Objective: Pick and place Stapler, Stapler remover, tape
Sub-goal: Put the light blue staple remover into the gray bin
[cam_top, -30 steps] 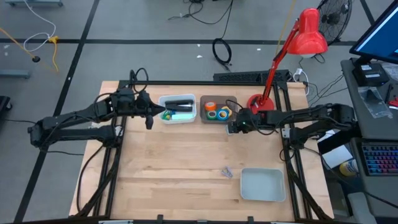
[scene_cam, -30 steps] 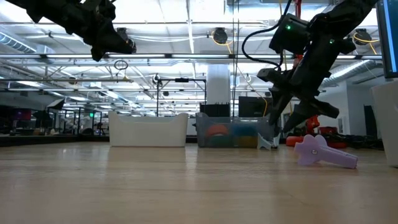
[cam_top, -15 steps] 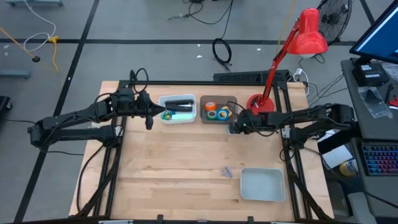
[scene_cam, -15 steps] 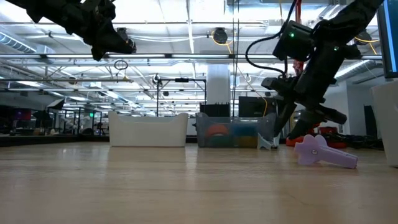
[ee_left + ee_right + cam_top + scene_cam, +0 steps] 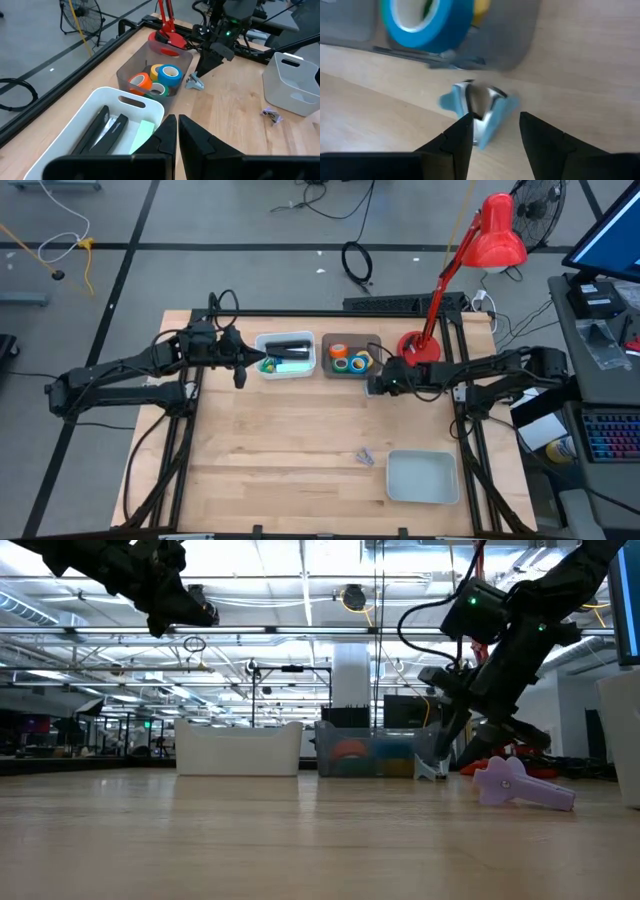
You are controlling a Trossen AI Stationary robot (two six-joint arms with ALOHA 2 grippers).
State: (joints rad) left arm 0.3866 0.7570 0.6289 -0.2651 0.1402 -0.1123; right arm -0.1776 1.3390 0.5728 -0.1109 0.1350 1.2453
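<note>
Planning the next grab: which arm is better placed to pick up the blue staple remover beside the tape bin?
Right. Its open end effector hangs just over the staple remover beside the tape bin. The left end effector is shut, hovering by the white bin.

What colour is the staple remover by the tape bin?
Pale blue with metal jaws; the staple remover shows best in the right wrist view.

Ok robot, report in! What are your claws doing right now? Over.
Right gripper open, low over blue staple remover beside grey tape bin. Left gripper shut, empty, above white bin. Nothing blocking.
</note>
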